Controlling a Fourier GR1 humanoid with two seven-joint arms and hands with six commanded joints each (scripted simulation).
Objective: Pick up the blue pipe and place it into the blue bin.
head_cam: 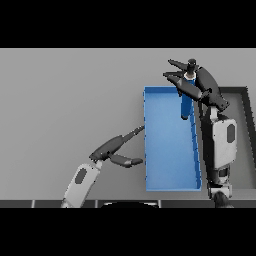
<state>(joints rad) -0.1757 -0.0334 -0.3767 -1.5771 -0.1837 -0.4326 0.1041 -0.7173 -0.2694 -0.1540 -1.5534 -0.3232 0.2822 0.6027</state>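
The blue pipe (185,104) hangs nearly upright over the far right part of the blue bin (165,150), its lower end down inside the bin near the right wall. My right hand (200,82) is over the far end of the bin and grips the pipe's upper end, with the fingers and thumb spread round it. My left hand (111,147) is open beside the bin's left wall, fingers straight and pointing toward it, thumb stretched out.
A dark grey bin (245,107) stands right of the blue bin, partly under my right forearm (221,140). The grey table (70,95) stretches to the left and far side.
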